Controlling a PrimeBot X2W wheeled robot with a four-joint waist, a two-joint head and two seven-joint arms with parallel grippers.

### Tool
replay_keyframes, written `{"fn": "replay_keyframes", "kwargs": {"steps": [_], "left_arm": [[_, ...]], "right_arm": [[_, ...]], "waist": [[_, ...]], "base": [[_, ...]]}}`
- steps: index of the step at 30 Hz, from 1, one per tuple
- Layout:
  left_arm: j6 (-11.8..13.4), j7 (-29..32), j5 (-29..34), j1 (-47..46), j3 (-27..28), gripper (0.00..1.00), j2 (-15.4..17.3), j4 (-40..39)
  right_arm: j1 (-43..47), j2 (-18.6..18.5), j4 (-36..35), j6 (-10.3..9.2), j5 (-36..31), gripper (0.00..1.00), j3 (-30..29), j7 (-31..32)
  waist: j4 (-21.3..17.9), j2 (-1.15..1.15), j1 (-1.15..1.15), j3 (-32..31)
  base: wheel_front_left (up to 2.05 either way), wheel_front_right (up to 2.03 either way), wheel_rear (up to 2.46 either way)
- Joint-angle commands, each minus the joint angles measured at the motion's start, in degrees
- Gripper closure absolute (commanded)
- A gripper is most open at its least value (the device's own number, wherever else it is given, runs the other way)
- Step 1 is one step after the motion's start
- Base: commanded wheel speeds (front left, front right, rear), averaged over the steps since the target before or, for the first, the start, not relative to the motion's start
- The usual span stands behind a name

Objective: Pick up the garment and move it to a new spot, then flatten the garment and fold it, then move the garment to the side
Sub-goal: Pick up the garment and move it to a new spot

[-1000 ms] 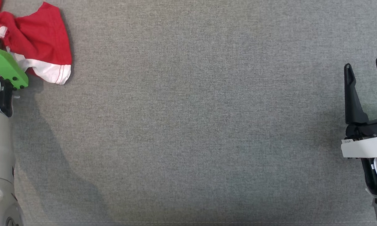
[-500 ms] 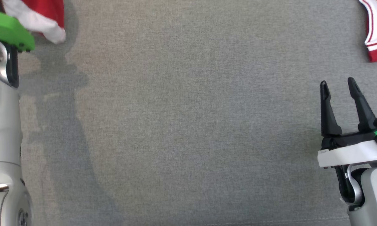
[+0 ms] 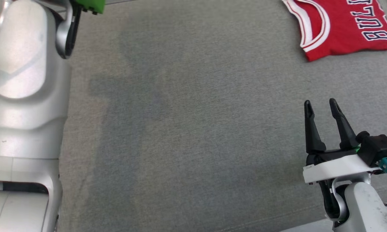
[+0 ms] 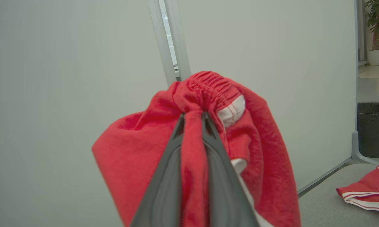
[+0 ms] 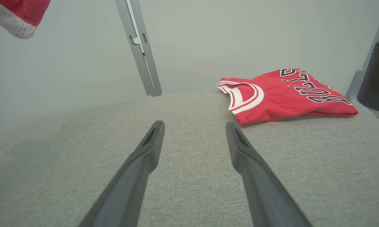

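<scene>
Red garment [image 4: 265,142] bunched in my L gripper [image 4: 193,117], clamped tight, held above grey table [image 3: 193,129]; R gripper [image 3: 320,104] wide apart, empty, w/ jersey [image 3: 341,29] beyond it.

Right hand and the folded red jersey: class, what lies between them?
Nothing: only bare grey cloth surface lies between the open right hand and the jersey. Both the right wrist view and the head view show this.

jersey [image 3: 341,29]: on table [image 3: 193,129], far right | garment [image 4: 129,151]: aloft, left
</scene>
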Motion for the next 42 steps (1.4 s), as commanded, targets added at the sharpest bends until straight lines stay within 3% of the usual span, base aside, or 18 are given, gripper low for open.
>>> {"fn": "replay_keyframes", "kwargs": {"steps": [1, 11, 21, 22, 23, 29, 37, 42], "left_arm": [[-0.07, 0.39, -0.73, 1.63, -1.06, 1.0, -0.24, -0.58], [0.89, -0.03, -1.79, 15.7, -9.04, 1.0, -3.09, -1.24], [1.65, -2.35, -3.92, 31.17, -13.39, 1.0, -4.63, 4.38], [1.73, -2.47, -3.89, 31.79, -13.83, 0.72, -4.7, 4.78], [1.97, -2.72, -3.72, 32.18, -14.29, 0.0, -4.75, 5.25], [3.96, -4.94, -3.95, 32.37, -13.64, 0.0, -4.98, 0.43], [8.68, -5.05, -2.72, 41.2, -4.3, 0.0, -0.43, -17.2], [10.58, -5.08, -2.22, 48.2, 2.15, 0.0, 1.67, -24.02]], "right_arm": [[0.33, 0.3, 0.39, -0.07, 0.6, 0.0, 0.15, -0.22], [0.58, 1.9, 0.32, -0.07, 1.2, 0.0, 0.41, -0.3], [0.43, 2.34, 1.17, -0.07, 1.33, 0.0, 0.75, -0.3], [0.43, 2.35, 1.32, -0.07, 1.31, 0.0, 0.92, -0.3], [0.47, 2.32, 1.52, -0.07, 1.22, 0.0, 1.04, -0.29], [1.61, 1.96, 2.31, -0.07, 0.87, 0.0, 0.76, -0.28], [3.76, 1.94, 2.01, -0.07, 0.09, 0.0, -0.79, -0.27], [5.0, 1.52, 1.83, -0.07, -0.28, 0.0, -1.78, -0.27]], "waist": [[-4.83, 0.0, 0.0, -2.66], [-8.12, 0.0, 0.0, -2.23], [-8.14, 0.0, 0.0, -1.89], [-8.0, 0.0, 0.0, -1.94], [-7.75, 0.0, 0.0, -2.07], [-5.28, 0.0, 0.0, -4.18], [-0.32, 0.0, 0.0, -7.19], [3.14, 0.0, 0.0, -8.58]], "base": [[0.0, 0.0, 0.0], [0.0, 0.0, 0.0], [0.0, 0.0, 0.0], [0.0, 0.0, 0.0], [0.0, 0.0, 0.0], [0.0, 0.0, 0.0], [0.0, 0.0, 0.0], [0.0, 0.0, 0.0]]}}
